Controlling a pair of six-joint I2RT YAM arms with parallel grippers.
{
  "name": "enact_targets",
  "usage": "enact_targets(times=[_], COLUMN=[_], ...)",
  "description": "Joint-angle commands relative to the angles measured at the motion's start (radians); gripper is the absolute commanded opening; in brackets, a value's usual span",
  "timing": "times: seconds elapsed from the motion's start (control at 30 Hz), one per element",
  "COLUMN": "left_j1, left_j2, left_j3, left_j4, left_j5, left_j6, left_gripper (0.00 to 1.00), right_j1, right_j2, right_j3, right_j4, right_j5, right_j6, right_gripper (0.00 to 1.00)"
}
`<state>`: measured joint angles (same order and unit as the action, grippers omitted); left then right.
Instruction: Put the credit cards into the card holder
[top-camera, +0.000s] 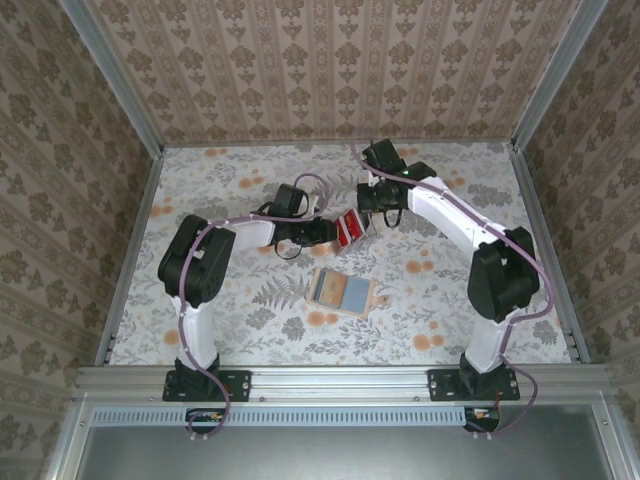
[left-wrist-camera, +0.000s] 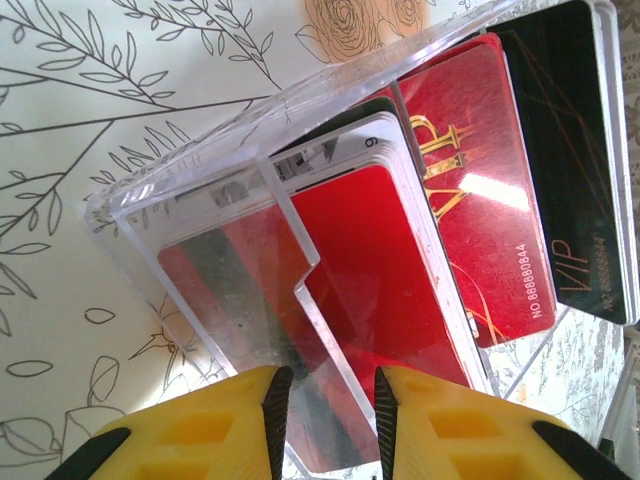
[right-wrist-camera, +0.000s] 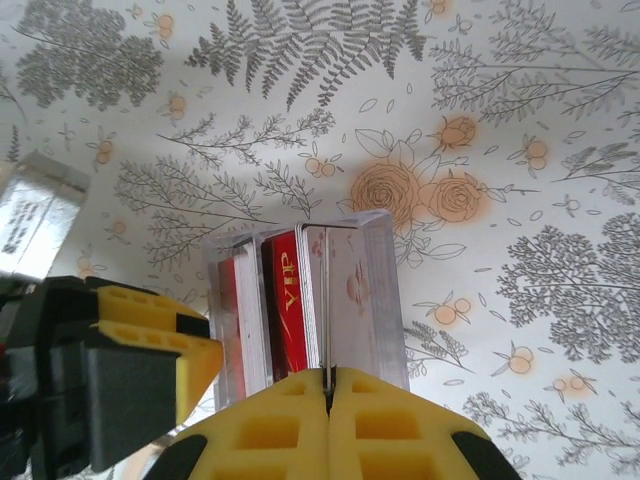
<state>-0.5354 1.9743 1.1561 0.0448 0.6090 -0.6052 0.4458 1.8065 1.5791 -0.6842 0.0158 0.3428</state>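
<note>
My left gripper (top-camera: 335, 232) (left-wrist-camera: 328, 385) is part open beside a clear plastic box (left-wrist-camera: 200, 190) (right-wrist-camera: 375, 290) that stands on the table. Inside it, red credit cards (left-wrist-camera: 480, 180) (top-camera: 350, 230) stand on edge, with a black card (left-wrist-camera: 570, 150) at the far side. My right gripper (top-camera: 372, 212) (right-wrist-camera: 328, 375) is shut on the top edge of one thin card (right-wrist-camera: 326, 300) in the box, next to a red VIP card (right-wrist-camera: 288, 300). The card holder (top-camera: 340, 290) lies open on the table nearer the arms, tan outside and bluish-grey inside.
The floral tablecloth (top-camera: 230, 180) covers the table, with patterned walls on three sides. A yellow finger of the left gripper (right-wrist-camera: 150, 325) stands close beside the box in the right wrist view.
</note>
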Motion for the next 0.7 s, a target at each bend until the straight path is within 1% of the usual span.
enact_targets(times=[0.0,0.13,0.27,0.47,0.67], left_j1=[0.011,0.02,0.025,0.024,0.025], left_j2=[-0.081,-0.113,-0.119,-0.103,-0.107], left_j3=[-0.022,-0.06,-0.078,-0.073,-0.082], left_j4=[-0.014,-0.016,-0.009,0.004,-0.008], left_j5=[-0.006,-0.016,-0.018,-0.008,-0.017], left_j6=[0.028,0.037,0.038,0.03,0.039], left_gripper=[0.31,0.31,0.31,0.31,0.31], right_j1=[0.002,0.001,-0.002,-0.005,0.006], right_j2=[-0.094,-0.158,-0.159,-0.068,0.014], right_j3=[-0.05,-0.11,-0.134,-0.12,-0.079], right_j4=[0.005,0.038,0.054,0.107,0.11], right_j5=[0.008,0.012,0.055,0.047,0.082], right_j6=[0.001,0.01,0.002,-0.016,-0.038], right_gripper=[0.07,0.06,0.04,0.03,0.03])
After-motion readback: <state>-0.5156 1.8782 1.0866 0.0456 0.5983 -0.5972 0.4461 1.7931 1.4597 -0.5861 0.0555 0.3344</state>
